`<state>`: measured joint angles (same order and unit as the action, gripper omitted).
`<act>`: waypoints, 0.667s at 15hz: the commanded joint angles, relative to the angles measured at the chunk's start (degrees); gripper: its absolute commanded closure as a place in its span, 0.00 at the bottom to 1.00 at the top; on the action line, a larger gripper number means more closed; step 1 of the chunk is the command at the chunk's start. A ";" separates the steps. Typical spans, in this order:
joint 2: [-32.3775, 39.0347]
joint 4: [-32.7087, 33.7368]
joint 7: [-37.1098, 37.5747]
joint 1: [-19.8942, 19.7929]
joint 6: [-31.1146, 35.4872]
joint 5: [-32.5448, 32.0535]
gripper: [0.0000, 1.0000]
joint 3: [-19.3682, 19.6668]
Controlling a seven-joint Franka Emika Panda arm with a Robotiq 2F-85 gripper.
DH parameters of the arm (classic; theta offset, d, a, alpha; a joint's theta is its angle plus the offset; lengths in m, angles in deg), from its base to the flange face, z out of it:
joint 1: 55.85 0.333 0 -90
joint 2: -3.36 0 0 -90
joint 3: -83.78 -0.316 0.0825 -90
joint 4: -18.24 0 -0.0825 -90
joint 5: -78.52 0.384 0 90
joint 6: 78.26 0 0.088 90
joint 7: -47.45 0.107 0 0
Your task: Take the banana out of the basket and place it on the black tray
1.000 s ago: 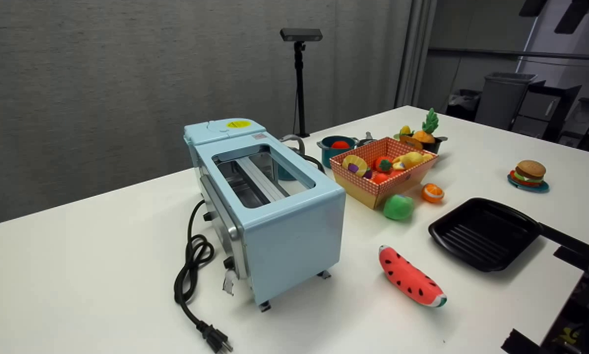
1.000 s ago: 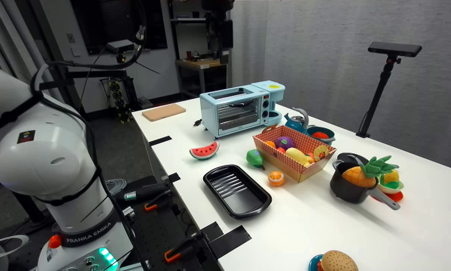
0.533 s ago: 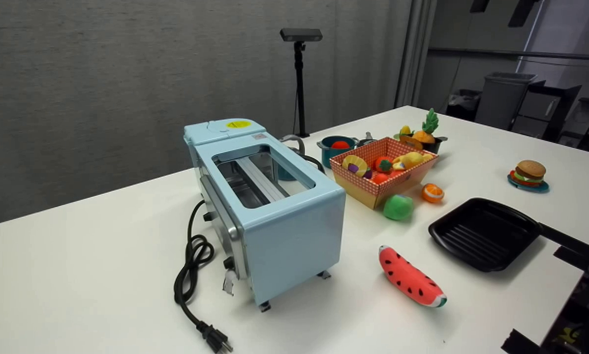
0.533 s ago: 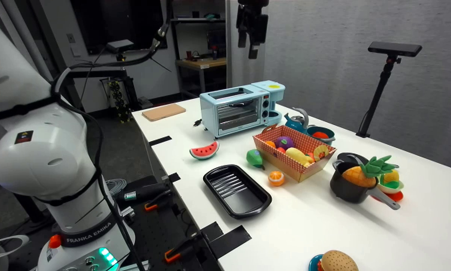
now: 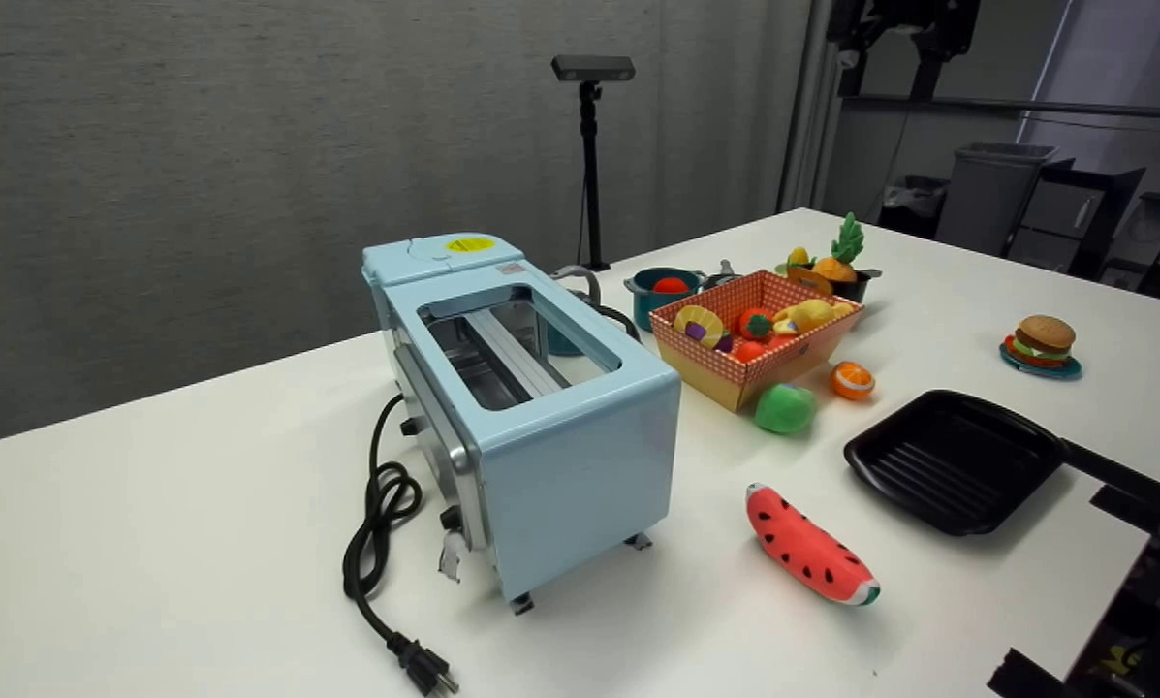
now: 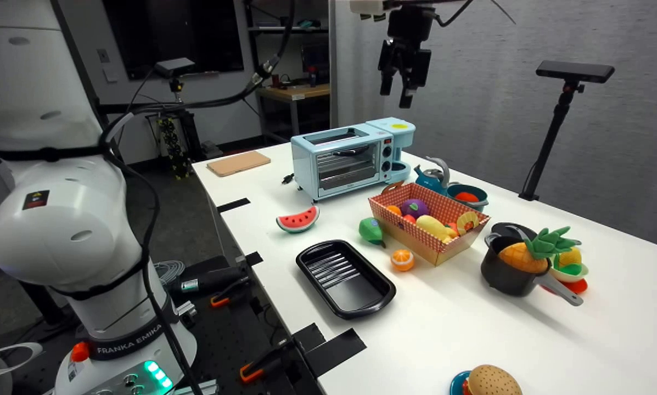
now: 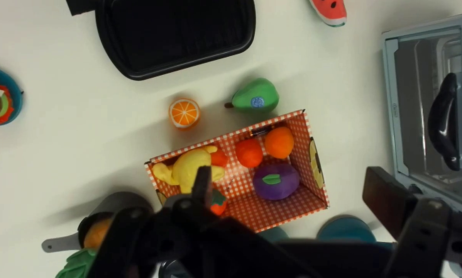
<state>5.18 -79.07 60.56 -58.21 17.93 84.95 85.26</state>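
Observation:
The banana is a soft yellow lumpy bunch, lying in the basket, in both exterior views (image 5: 812, 315) (image 6: 434, 226) and the wrist view (image 7: 192, 168). The basket has red-and-white checked walls (image 6: 410, 240) (image 5: 705, 375) and also shows in the wrist view (image 7: 236, 183). The black tray (image 6: 357, 291) (image 5: 957, 465) lies on the table near the robot's side; it is cut off at the top of the wrist view (image 7: 176, 42). My gripper (image 6: 396, 94) (image 5: 888, 82) is open and empty, high above the table. In the wrist view my gripper's (image 7: 288, 185) left finger hides part of the banana's lower side.
The basket also holds a purple fruit (image 7: 276, 181), orange and red fruits, and a strawberry. A green pear (image 6: 371, 230) and an orange half (image 6: 402, 259) lie between basket and tray. A toaster oven (image 6: 344, 162), watermelon slice (image 6: 298, 220), and black pot (image 6: 506, 274) stand around.
My gripper has come into fuller view, moving rightward in an exterior view and leftward and lower in an exterior view. The arm has swung with it. Objects on the table have not moved.

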 commanded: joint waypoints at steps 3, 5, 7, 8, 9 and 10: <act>6.82 5.35 0.88 0.97 1.17 -5.94 0.00 0.02; 8.67 5.87 0.21 1.03 2.19 -6.90 0.00 0.13; 10.66 6.55 -0.25 0.99 3.24 -7.44 0.00 0.26; 11.77 7.26 -0.46 0.91 2.92 -7.46 0.00 0.32; 12.57 7.75 -0.67 0.79 2.21 -6.89 0.00 0.35; 12.77 7.99 -1.31 0.58 0.90 -5.94 0.00 0.32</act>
<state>15.32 -74.52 60.42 -57.71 21.19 78.63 85.18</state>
